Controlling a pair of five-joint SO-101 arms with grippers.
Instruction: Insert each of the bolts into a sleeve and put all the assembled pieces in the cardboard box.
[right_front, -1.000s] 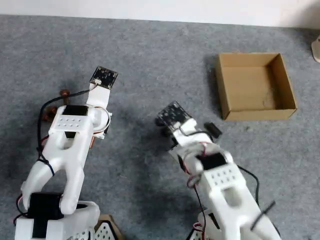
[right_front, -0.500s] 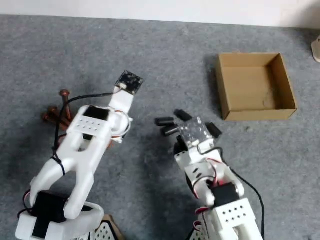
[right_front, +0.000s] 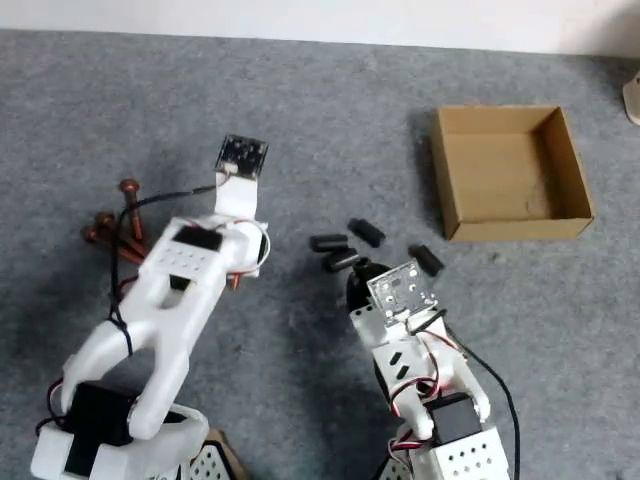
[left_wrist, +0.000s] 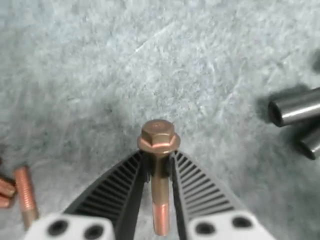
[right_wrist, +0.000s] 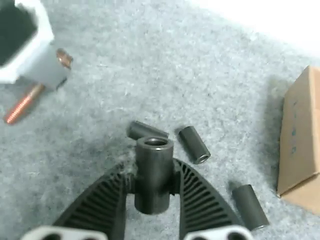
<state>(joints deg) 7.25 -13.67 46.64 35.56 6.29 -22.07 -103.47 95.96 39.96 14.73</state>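
loose sleeves (right_front: 329, 242) clutter the table (right_front: 330, 120) between the arms, one sleeve (right_front: 427, 260) just before the cardboard box (right_front: 512, 229), whose top is open; a broad stretch of table lies beyond them.

Grey carpet (right_front: 300, 110) meets a white wall (right_front: 300, 15) at the far edge.
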